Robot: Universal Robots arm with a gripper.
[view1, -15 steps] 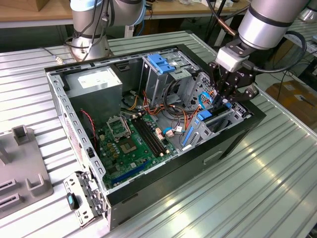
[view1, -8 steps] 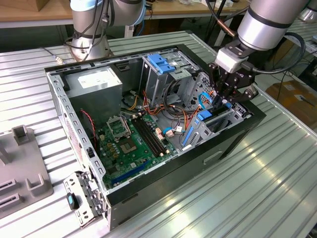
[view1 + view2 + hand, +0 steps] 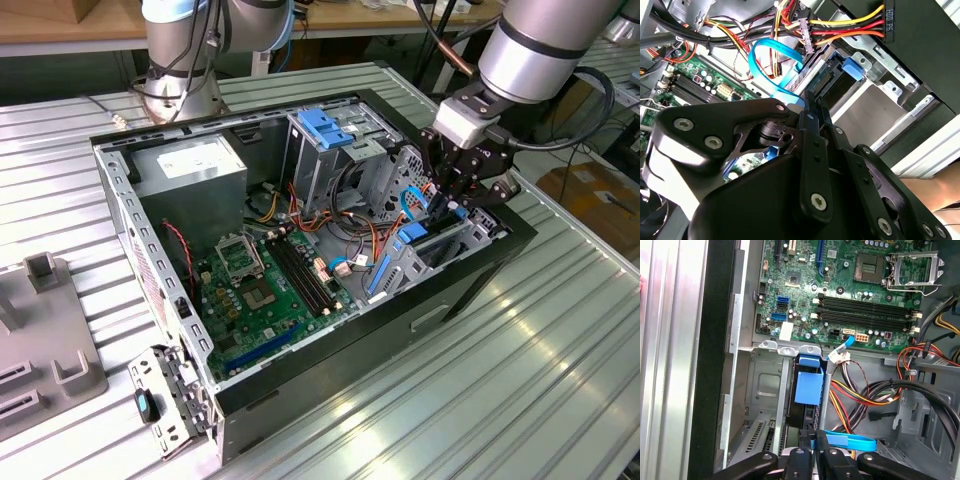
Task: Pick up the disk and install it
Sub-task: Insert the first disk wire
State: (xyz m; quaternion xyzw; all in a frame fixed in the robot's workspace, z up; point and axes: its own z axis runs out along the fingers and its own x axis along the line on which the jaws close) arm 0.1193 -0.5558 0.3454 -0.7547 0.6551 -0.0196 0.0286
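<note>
Ribbed metal table (image 3: 480, 400) is carrying everything, running out to the frame's near edge in the exterior view.

Open computer case (image 3: 330, 350) is lying on its side on that table, its black walls facing up and its inside exposed.

Robot arm (image 3: 545, 45), silver with black joints, is reaching down over the case toward the exterior view's right.

Grey power-supply box (image 3: 195, 165) with a white label is sitting in the far corner of the case, toward the exterior view's left.

Green motherboard (image 3: 860, 285) is lying flat on the case floor, with dark memory slots across it.

Metal drive bay (image 3: 770, 385) is standing beside the motherboard at the case's front end, just under the arm.

Disk (image 3: 807, 390), in its bright blue rail frame, is sitting upright down in that bay; in the second wrist view its connector end (image 3: 832, 85) is showing between the blue rails.

Bare blue bracket (image 3: 328, 127) is resting on top of the upper drive cage, well apart from the disk.

Claw (image 3: 813, 440) is hanging directly over the disk's top edge, black fingers (image 3: 802, 432) drawn close together; whether they are gripping the disk I cannot tell.

Flat blue data cable (image 3: 771, 65) is looping beside the claw, with bundled red, yellow and black wires (image 3: 840, 27) trailing nearby.
</note>
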